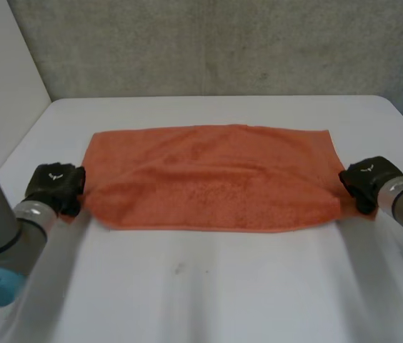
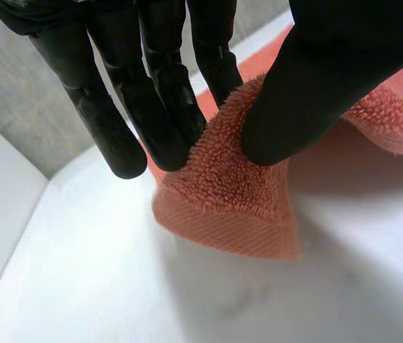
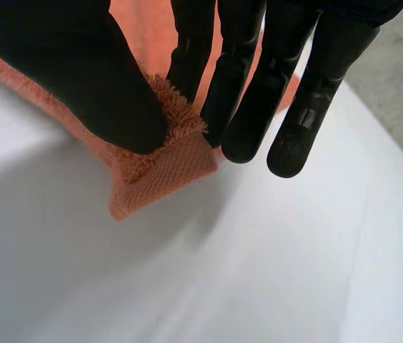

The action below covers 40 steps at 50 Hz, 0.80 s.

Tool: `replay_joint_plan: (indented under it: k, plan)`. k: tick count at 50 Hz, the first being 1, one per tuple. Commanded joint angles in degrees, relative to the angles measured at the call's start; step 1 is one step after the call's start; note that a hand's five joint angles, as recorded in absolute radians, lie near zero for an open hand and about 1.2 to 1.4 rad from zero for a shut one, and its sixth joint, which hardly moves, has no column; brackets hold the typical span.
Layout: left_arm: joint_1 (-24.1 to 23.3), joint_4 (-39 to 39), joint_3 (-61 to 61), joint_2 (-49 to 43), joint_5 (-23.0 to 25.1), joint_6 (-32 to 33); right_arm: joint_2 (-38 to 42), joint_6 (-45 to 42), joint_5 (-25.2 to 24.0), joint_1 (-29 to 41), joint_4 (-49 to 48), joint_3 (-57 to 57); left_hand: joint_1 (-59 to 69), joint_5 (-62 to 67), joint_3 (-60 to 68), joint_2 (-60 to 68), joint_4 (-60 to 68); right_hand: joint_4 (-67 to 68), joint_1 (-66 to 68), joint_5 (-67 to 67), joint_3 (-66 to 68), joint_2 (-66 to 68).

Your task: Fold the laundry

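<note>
An orange towel (image 1: 209,177) lies spread across the middle of the white table. My left hand (image 1: 56,187) is at the towel's near left corner. In the left wrist view the thumb (image 2: 316,78) and fingers (image 2: 166,107) pinch that corner (image 2: 230,200), which is lifted a little off the table. My right hand (image 1: 367,181) is at the near right corner. In the right wrist view its thumb (image 3: 80,78) and fingers (image 3: 237,100) pinch that corner (image 3: 158,171) the same way.
The white table (image 1: 209,286) has free room in front of the towel and behind it. A grey wall (image 1: 223,43) stands beyond the far edge, and a white panel (image 1: 1,78) rises at the left.
</note>
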Motion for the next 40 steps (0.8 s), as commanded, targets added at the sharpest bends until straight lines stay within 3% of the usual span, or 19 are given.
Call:
replay_joint_plan:
  k: [1, 3, 7, 11, 17, 18, 24, 26, 32, 40]
  plan:
    - [2.2, -19.2, -4.9, 13.6, 0.1, 5.3, -8.7, -12.2, 1.2, -3.7, 16.6, 4.1, 16.5, 15.1, 11.6, 11.3, 11.5, 11.7, 24.7, 13.3, 12.1, 12.5]
    - [2.8, -25.3, -5.8, 17.1, 0.2, 7.5, -11.0, -16.6, 1.8, -6.4, 20.8, 6.4, 16.5, 15.1, 11.6, 11.3, 11.5, 11.7, 24.7, 13.3, 12.1, 12.5]
    - [3.7, -30.3, -6.8, 20.8, 1.0, 10.1, -13.1, -21.8, 1.4, -8.7, 24.2, 8.5, 16.5, 15.1, 11.6, 11.3, 11.5, 11.7, 24.7, 13.3, 12.1, 12.5]
    - [3.8, -30.2, -7.0, 21.5, 2.6, 10.9, -13.2, -22.7, 1.2, -8.9, 23.6, 8.5, 16.5, 15.1, 11.6, 11.3, 11.5, 11.7, 24.7, 13.3, 12.1, 12.5]
    - [4.1, -25.8, -5.2, 19.7, 4.5, 10.8, -11.5, -21.1, 0.9, -8.3, 15.3, 6.6, 16.5, 15.1, 11.6, 11.3, 11.5, 11.7, 24.7, 13.3, 12.1, 12.5]
    - [3.1, -19.9, -2.2, 14.4, 4.1, 10.9, -8.0, -18.3, 0.9, -8.2, 10.5, 4.8, 16.5, 15.1, 11.6, 11.3, 11.5, 11.7, 24.7, 13.3, 12.1, 12.5]
    - [0.4, -10.8, 6.1, 3.2, 3.6, 10.6, -2.2, -12.1, 1.3, -7.1, 4.3, -0.6, 16.5, 15.1, 11.6, 11.3, 11.5, 11.7, 24.7, 13.3, 12.1, 12.5]
    - [-0.6, -8.5, 10.4, -1.8, 3.4, 10.8, 2.7, -6.4, 1.2, -4.5, 1.0, -6.3, 16.5, 15.1, 11.6, 11.3, 11.5, 11.7, 24.7, 13.3, 12.1, 12.5]
    - [-2.8, -4.9, 20.0, -11.3, 2.5, 10.8, 10.3, -2.5, 2.2, -2.9, -0.7, -14.2, 16.5, 15.1, 11.6, 11.3, 11.5, 11.7, 24.7, 13.3, 12.1, 12.5]
    - [-3.7, -3.7, 30.6, -21.1, 2.2, 10.9, 20.0, -0.7, 9.9, 0.6, -2.0, -26.6, 16.5, 15.1, 11.6, 11.3, 11.5, 11.7, 24.7, 13.3, 12.1, 12.5]
